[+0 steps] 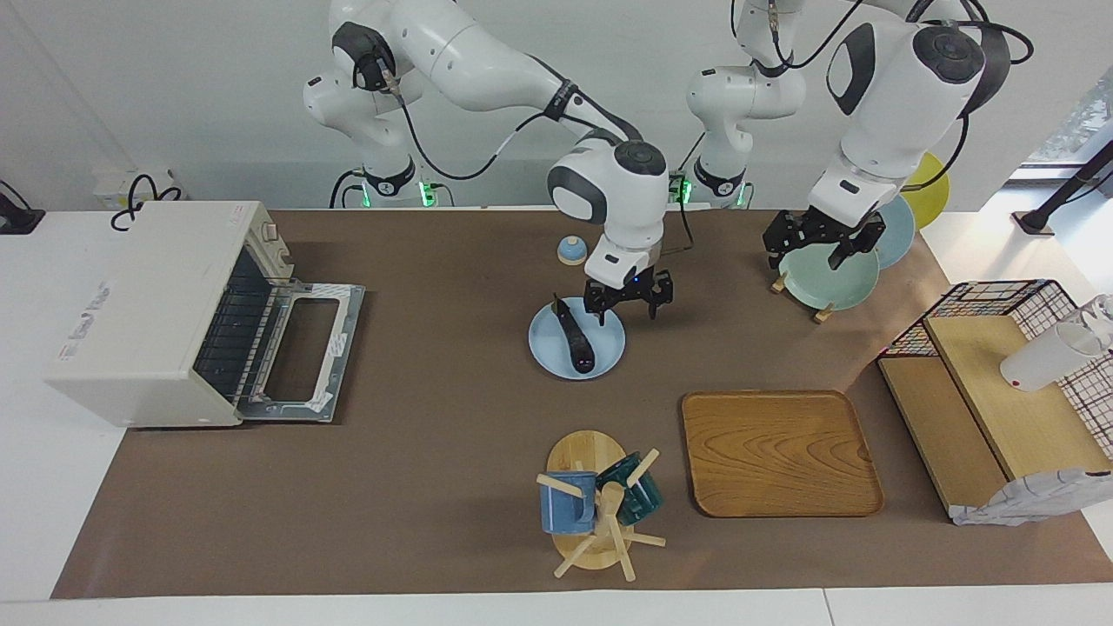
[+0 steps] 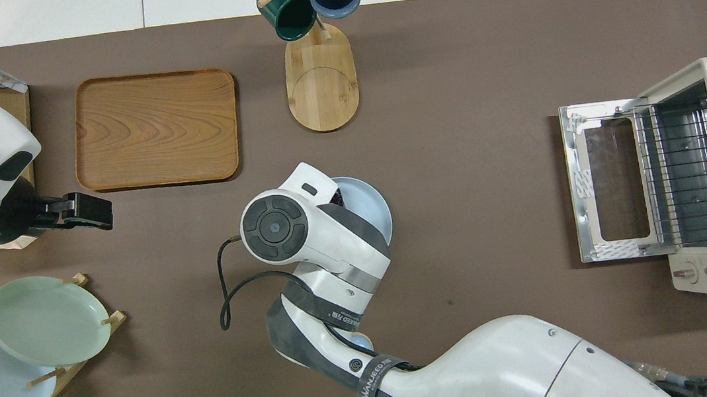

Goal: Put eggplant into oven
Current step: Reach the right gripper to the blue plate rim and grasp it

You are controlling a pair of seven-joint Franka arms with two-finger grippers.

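We hover the right tool (image 1: 628, 303), fingers apart, over the plate's rim beside the eggplant (image 1: 574, 336); next, lower and clamp.

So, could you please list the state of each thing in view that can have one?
oven: door dropped open, rack bare.
eggplant: lying on the blue plate, not gripped.
right gripper: open, over the plate beside the eggplant.
left gripper: open, waiting over the plate rack.
tray: nothing on it.
mugs: hanging on the stand.
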